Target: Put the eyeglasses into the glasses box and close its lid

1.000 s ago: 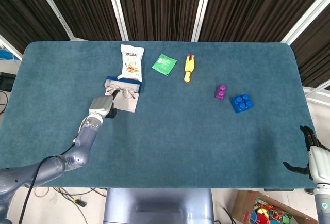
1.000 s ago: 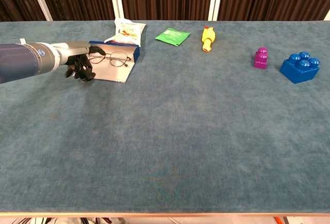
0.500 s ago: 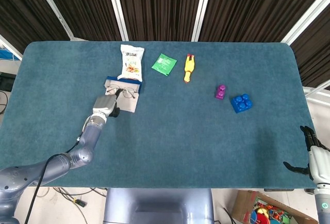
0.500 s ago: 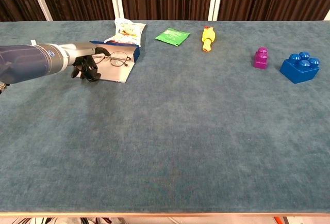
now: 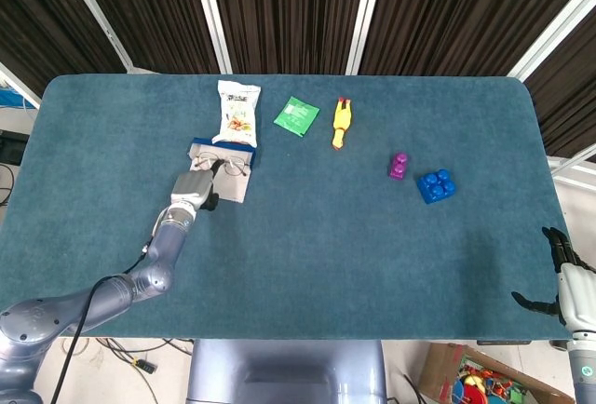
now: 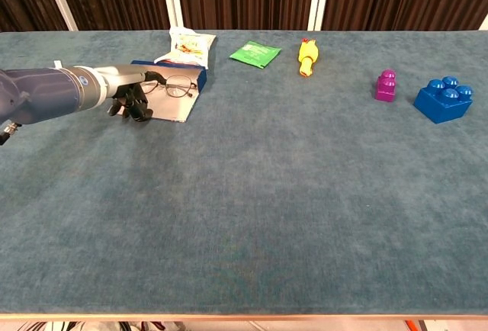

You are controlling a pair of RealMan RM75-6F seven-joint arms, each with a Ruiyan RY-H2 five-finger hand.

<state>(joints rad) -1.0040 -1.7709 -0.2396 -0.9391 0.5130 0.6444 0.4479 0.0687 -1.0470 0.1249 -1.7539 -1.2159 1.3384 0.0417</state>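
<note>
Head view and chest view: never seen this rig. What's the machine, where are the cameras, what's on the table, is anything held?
It is a two-armed robot with finger hands. The head view looks down from above; the chest view looks across from the near edge. On the blue table lie eyeglasses over an open glasses box, a snack bag, a green packet, a yellow toy, a purple block and a blue block. The left hand pinches the eyeglasses. The right hand, off the table's corner, holds nothing.
</note>
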